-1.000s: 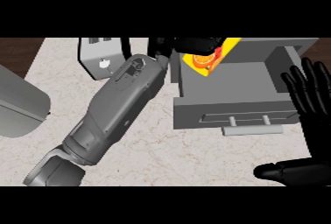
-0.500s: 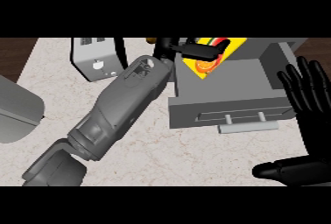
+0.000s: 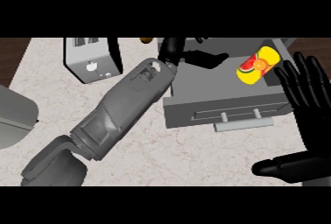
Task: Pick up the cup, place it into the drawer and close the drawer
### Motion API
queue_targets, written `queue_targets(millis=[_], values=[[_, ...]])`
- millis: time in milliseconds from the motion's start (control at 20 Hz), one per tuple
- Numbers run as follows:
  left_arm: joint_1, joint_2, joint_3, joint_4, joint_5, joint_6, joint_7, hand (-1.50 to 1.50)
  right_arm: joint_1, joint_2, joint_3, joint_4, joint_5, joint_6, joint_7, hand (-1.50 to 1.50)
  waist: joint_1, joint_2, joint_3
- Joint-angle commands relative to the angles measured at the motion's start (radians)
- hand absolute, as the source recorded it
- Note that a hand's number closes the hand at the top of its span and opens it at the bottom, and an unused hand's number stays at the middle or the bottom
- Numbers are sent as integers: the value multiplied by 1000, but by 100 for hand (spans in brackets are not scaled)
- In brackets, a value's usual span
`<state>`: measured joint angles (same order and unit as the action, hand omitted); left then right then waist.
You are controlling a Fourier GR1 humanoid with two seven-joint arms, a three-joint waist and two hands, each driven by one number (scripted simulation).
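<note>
The cup (image 3: 257, 65), yellow with a fruit print, lies on its side inside the open grey drawer (image 3: 194, 87), toward its right end. My left hand (image 3: 197, 56) hangs over the drawer's back left part, fingers relaxed and pointing right, a short gap away from the cup and holding nothing. Its grey forearm (image 3: 123, 109) crosses the counter from the lower left. My right hand (image 3: 304, 92) rests open at the right edge, fingers up, just right of the drawer. The drawer's front panel with its handle (image 3: 241, 125) faces me.
A grey toaster (image 3: 90, 59) stands at the back left, close beside the left forearm. A large rounded grey object (image 3: 13, 113) sits at the left edge. Marbled counter (image 3: 194, 153) stretches in front of the drawer.
The left hand, earlier curled round the cup above the drawer, has let it go. The cup now lies in the drawer to the right of the hand. The right hand stays put.
</note>
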<state>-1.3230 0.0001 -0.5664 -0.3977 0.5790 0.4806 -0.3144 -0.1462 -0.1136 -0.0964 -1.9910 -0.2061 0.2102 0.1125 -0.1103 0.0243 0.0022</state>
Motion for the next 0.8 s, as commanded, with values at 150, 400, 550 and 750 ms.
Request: queue_targets(millis=[150,400,550,750], values=[[25,0,-17,7,65,-13,-69,-150,13,31,20,-31,-14,-12,2,-150,-1,3,-1],[11,0,9,-80,153,-29,-111,-150,-16,26,10,-17,-72,0,37,-150,20,-4,-1],[-2,0,71,-82,181,-93,-154,-150,18,-3,-37,-46,-133,22,57,-150,56,-13,-2],[80,0,68,-171,229,-95,-180,-150,28,-15,-29,-80,-154,37,79,-150,76,-20,-2]])
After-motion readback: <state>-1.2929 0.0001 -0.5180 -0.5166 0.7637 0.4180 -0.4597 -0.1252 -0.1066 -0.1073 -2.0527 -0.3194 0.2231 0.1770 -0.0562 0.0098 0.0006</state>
